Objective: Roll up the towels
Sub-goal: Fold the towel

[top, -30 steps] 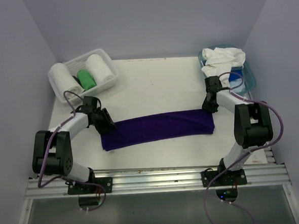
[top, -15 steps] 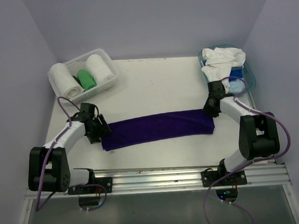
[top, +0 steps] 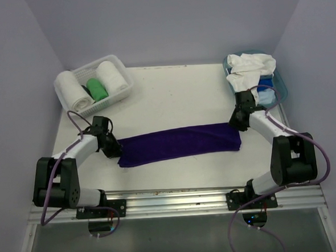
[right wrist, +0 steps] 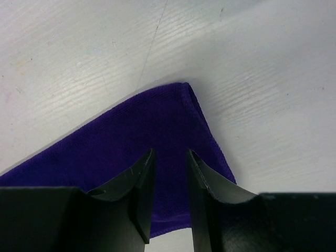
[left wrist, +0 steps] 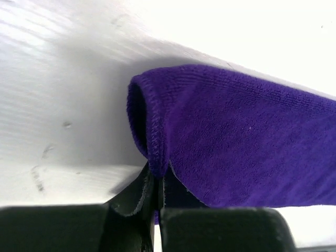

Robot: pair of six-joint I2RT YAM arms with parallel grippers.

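My left pincer (top: 114, 146) is clamped on the stitched hem of the purple towel (top: 177, 142), at the short end nearest it. In the left wrist view the hem is nipped between the fingers (left wrist: 137, 195), and just ahead of them the cloth curls up into a small open loop. From that pincer the towel stretches straight away across the desk (top: 172, 97) toward my right pincer (top: 238, 121), so its long axis runs pincer to pincer.

The right pincer stands with its fingers apart. A corner of the opposite end lies under and just ahead of them, and I see nothing gripped. The towel is a long, narrow band of deep purple fine pile, lying flat apart from that lifted lip. I judge the left arm is placed to start the roll along the band, toward the right pincer.
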